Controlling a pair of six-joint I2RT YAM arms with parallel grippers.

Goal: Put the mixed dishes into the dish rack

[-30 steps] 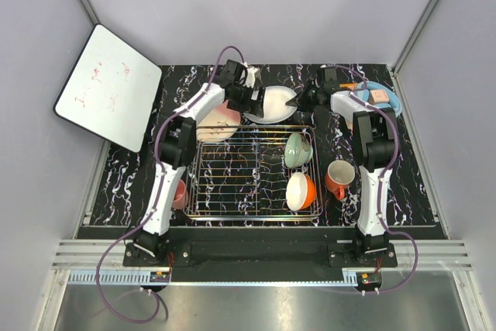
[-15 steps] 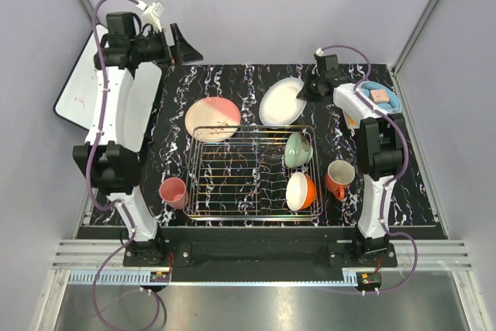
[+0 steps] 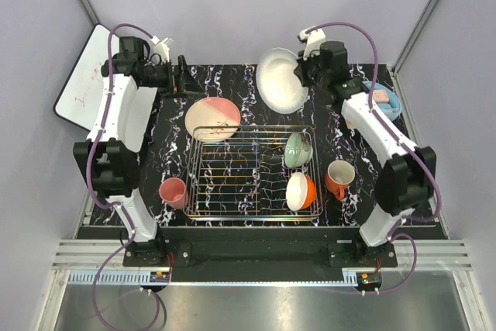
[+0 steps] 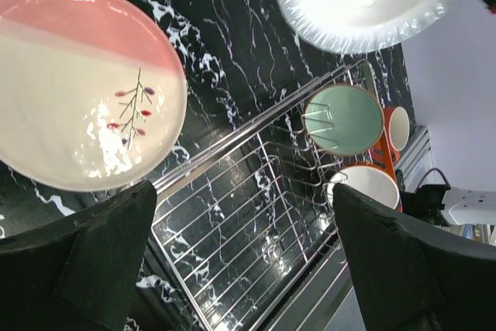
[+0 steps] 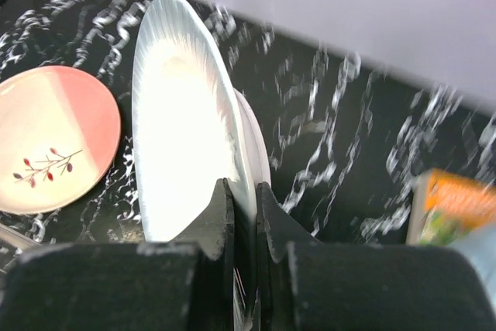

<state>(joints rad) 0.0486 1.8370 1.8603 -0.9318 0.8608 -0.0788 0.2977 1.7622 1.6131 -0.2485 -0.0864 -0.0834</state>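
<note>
My right gripper (image 3: pixel 304 75) is shut on the rim of the white plate (image 3: pixel 282 81) and holds it tilted above the back of the table. In the right wrist view the plate (image 5: pixel 182 153) stands on edge between my fingertips (image 5: pixel 244 199). My left gripper (image 3: pixel 184 79) is open and empty, raised above the back left. The pink plate (image 3: pixel 211 118) lies flat behind the dish rack (image 3: pixel 232 180). The mint-green bowl (image 3: pixel 297 149) and the orange bowl (image 3: pixel 300 190) stand in the rack's right side. The pink cup (image 3: pixel 172 191) sits left of the rack and the orange mug (image 3: pixel 339 177) right of it.
The white board (image 3: pixel 108 87) leans at the far left beside my left arm. A light-blue dish (image 3: pixel 385 98) with a small orange packet (image 5: pixel 449 207) lies at the back right. The left wrist view looks down on the pink plate (image 4: pixel 85 91) and the rack (image 4: pixel 256 230).
My right gripper has lifted the white plate off the table and tilted it up. My left gripper has come up from low over the table to high above its back left.
</note>
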